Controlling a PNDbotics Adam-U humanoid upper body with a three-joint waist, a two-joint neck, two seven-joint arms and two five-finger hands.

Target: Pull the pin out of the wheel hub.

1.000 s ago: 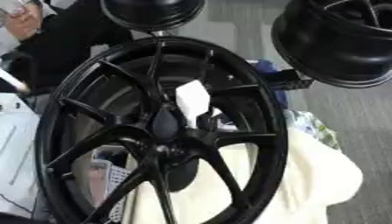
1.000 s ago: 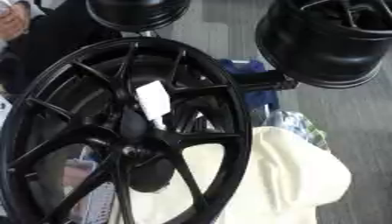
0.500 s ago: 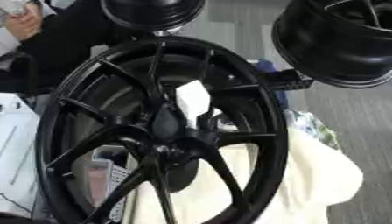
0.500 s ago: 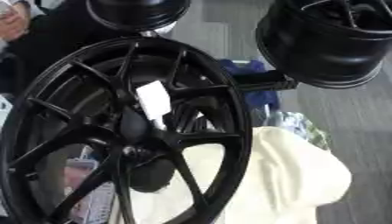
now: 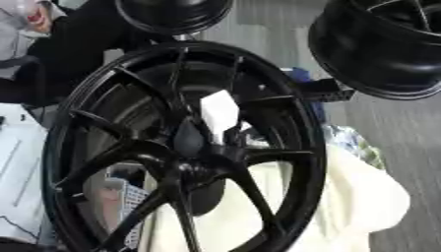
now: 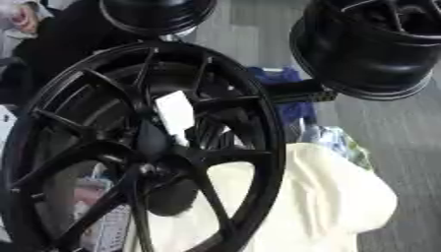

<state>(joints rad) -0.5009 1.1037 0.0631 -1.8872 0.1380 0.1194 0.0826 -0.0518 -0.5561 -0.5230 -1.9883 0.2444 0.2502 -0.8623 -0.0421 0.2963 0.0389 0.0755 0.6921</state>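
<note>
My left hand is moving between a second ago and now, but the big black wheel (image 5: 181, 147) is sitting in the same spot, filling most of my view and leaning with its spoked face toward me. I am looking at a white rectangular piece (image 5: 219, 109) just above the hub (image 5: 194, 165), lying over the spokes; whether that is the pin I cannot tell.

Behind the wheel, a cream cloth (image 5: 344, 197) is bunching up on the lower right, showing through the gaps between the spokes as well. A second black wheel (image 6: 370, 49) is lying at the upper right, well apart from the hub, and a third dark round rim (image 5: 172, 15) is peeking in at the top. A blue item (image 6: 289, 93) is showing just past the big wheel's right edge, beside a dark block (image 5: 326, 91). Through the lower left spokes I am seeing a perforated white and reddish object (image 5: 120, 202), too blurred to name. White sheets (image 5: 17, 177) are lying along the left edge.

Something dark is sitting right at the hub, under the white piece, but I cannot tell if it is one of my hands, so I am not calling either hand wide or closed.
</note>
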